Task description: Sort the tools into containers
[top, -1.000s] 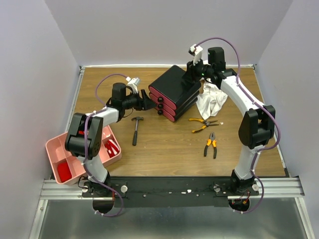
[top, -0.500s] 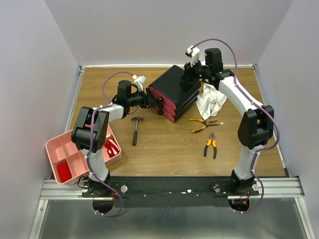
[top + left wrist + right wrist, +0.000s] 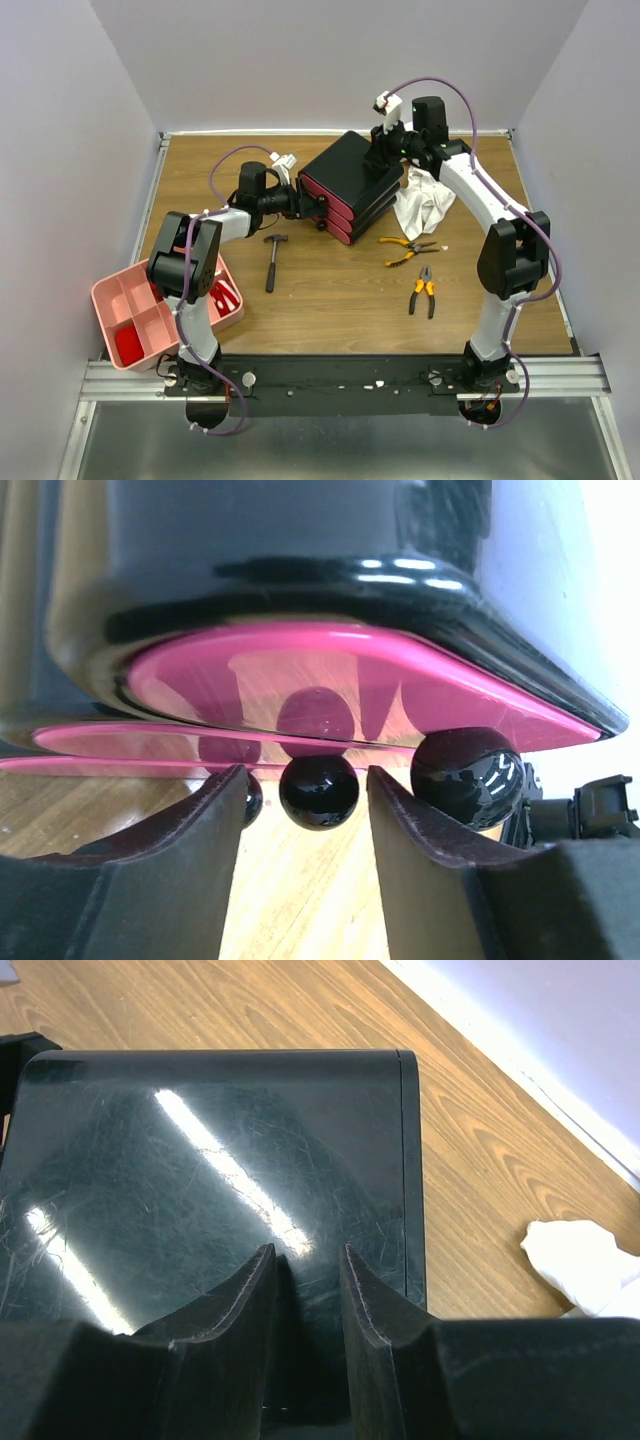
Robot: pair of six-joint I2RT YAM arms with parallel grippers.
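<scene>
Drawer box (image 3: pixel 345 180) appears braced by right gripper (image 3: pixel 305 1252), jaws parted, clamping nothing. Left gripper (image 3: pixel 305 775) straddles a knob (image 3: pixel 318 790), unclosed, presumably to pull.

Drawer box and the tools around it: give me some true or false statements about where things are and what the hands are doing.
1. The left hand has its fingers either side of a black knob on the drawer box. True.
2. The hammer lies in the pink tray. False: it lies on the table, between tray and box.
3. The right hand is at the box's black top with nothing between its fingers. True.
4. One of the pink drawers is pulled out. False: all three look shut.
5. Two pairs of pliers lie right of the box. True.
</scene>
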